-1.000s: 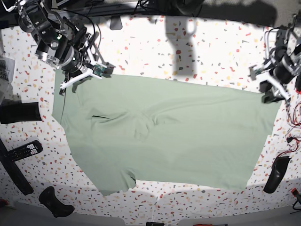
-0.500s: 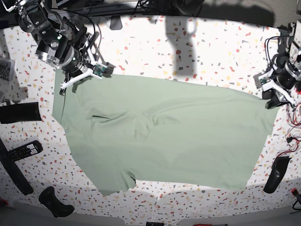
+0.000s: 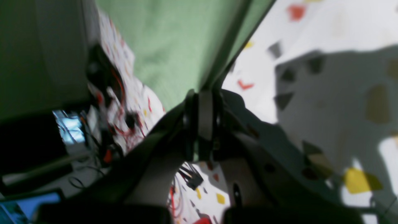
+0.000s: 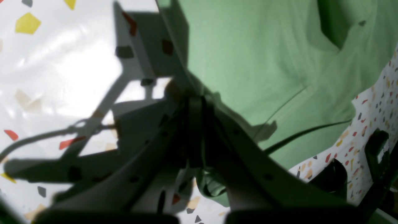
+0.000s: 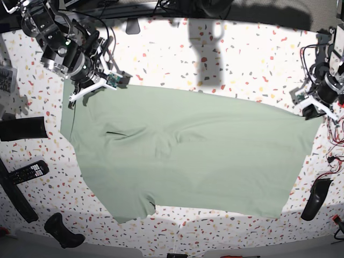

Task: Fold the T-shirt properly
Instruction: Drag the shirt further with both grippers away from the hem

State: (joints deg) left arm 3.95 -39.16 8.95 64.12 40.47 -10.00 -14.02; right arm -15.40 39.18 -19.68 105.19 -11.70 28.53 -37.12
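2 far corners of the T-shirt are pinched in my closed jaws. It lies flat; 0 folds made, I judge.

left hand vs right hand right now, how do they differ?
Left hand sits at the T-shirt's far corner on the base view's right; right hand sits at the far corner on that view's left.
In the wrist views, the left hand meets the cloth edge where it runs to a point; the right hand has bunched cloth hanging below it.
Shared: both shut on the T-shirt's edge.
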